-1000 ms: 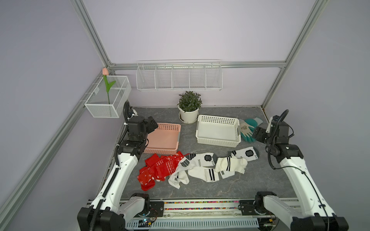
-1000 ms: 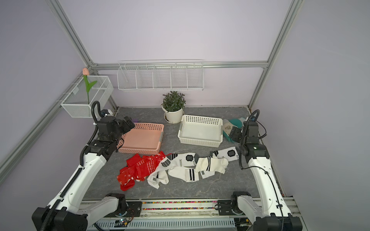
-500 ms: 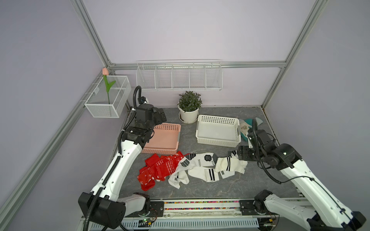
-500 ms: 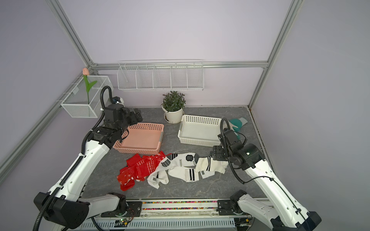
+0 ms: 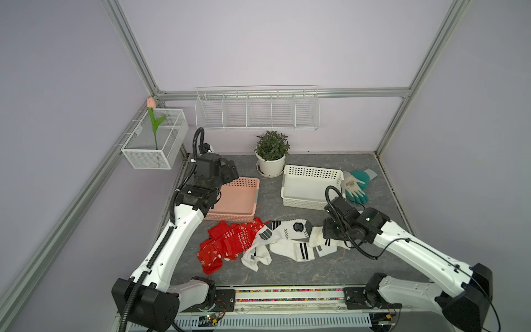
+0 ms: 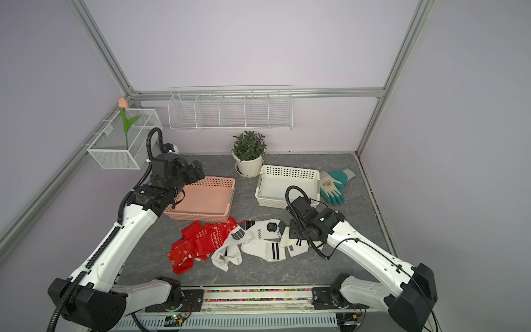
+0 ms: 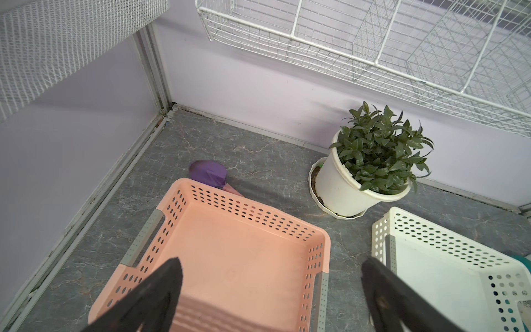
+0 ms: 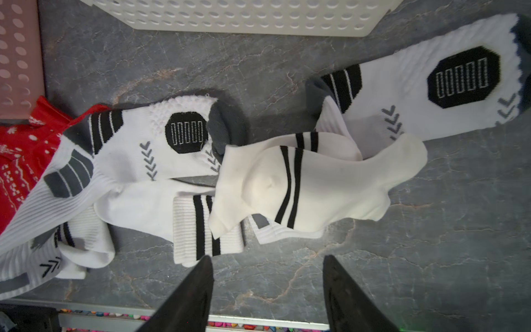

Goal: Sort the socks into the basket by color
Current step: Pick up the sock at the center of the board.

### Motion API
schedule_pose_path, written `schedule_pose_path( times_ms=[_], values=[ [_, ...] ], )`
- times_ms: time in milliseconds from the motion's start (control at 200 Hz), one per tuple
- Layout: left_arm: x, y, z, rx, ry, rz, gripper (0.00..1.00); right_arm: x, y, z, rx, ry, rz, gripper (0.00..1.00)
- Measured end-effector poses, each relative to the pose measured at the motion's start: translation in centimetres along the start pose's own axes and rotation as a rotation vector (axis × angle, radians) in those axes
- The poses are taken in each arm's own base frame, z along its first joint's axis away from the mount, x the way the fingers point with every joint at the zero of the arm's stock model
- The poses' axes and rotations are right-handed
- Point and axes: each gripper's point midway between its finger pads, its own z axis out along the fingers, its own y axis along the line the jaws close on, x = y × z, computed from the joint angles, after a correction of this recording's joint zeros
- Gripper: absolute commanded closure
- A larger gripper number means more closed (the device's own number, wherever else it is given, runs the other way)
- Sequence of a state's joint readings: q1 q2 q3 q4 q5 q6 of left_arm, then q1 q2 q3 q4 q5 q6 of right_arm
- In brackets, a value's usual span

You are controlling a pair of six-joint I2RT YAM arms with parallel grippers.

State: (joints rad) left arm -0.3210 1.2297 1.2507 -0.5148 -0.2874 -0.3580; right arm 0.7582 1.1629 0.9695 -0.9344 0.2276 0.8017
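The right arm has come down from beside the gloves [image 5: 356,186] to the white socks [image 5: 287,246]; the right pincer [image 8: 267,258] hangs half spread and empty over them. The left pincer [image 7: 271,263] (spread wide, holding nothing) hovers over the pink basket [image 7: 244,207]. Red socks [image 5: 230,241] lie before it.

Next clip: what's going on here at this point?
Two robot arms are sorting socks, and nothing is sorted yet: the pink basket and white basket are both empty. The red socks and white socks lie heaped together on the table in front of them. The right gripper hangs over the white socks, jaws apart, holding nothing. The left gripper is open above the pink basket, also empty-handed.
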Motion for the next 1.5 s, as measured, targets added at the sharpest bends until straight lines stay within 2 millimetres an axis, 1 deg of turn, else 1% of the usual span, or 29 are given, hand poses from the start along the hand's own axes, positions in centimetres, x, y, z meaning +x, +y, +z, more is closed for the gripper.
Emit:
schedule_pose_path(
  times_ms=[160,250,370,530,710,840,985,1110,1230,1339,1364,1429,1499],
  values=[
    [0.9,0.1,0.3,0.001,0.021,0.005,0.01,-0.4,1.0,1.3,-0.017,-0.007,0.031,0.49],
    [1.1,0.2,0.3,-0.001,0.024,0.007,0.01,-0.7,1.5,1.8,-0.031,-0.010,0.041,0.50],
    [0.9,0.2,0.1,0.001,0.018,0.004,0.01,-0.5,2.0,2.9,-0.032,0.009,0.041,0.52],
    [0.6,0.5,-0.8,0.003,-0.002,-0.001,0.01,0.1,2.0,4.6,-0.008,0.046,0.044,0.56],
    [0.4,0.6,-1.2,0.005,-0.013,-0.005,0.01,0.2,2.1,5.3,-0.001,0.053,0.047,0.61],
    [0.5,0.6,-1.2,0.004,-0.012,-0.004,0.01,0.3,2.2,6.0,0.007,0.065,0.046,0.62],
    [0.8,0.7,-1.0,0.000,-0.009,-0.003,0.01,0.7,1.9,6.5,0.019,0.075,0.044,0.63],
    [0.8,0.7,-1.1,0.001,-0.011,-0.004,0.01,0.7,2.0,6.7,0.013,0.069,0.048,0.66],
    [0.7,0.7,-1.2,0.002,-0.015,-0.005,0.01,1.4,1.5,7.5,0.036,0.090,0.043,0.67],
    [0.7,0.7,-1.3,0.003,-0.016,-0.005,0.01,1.5,1.4,7.9,0.044,0.098,0.042,0.68],
    [0.7,0.7,-1.3,0.003,-0.016,-0.005,0.01,1.5,1.5,7.9,0.043,0.098,0.042,0.69],
    [0.7,0.8,-1.3,0.003,-0.016,-0.005,0.01,1.5,1.5,8.0,0.042,0.096,0.041,0.76],
    [0.8,0.8,-1.3,0.004,-0.019,-0.006,0.01,1.5,1.5,8.1,0.040,0.095,0.042,0.78]
  ],
)
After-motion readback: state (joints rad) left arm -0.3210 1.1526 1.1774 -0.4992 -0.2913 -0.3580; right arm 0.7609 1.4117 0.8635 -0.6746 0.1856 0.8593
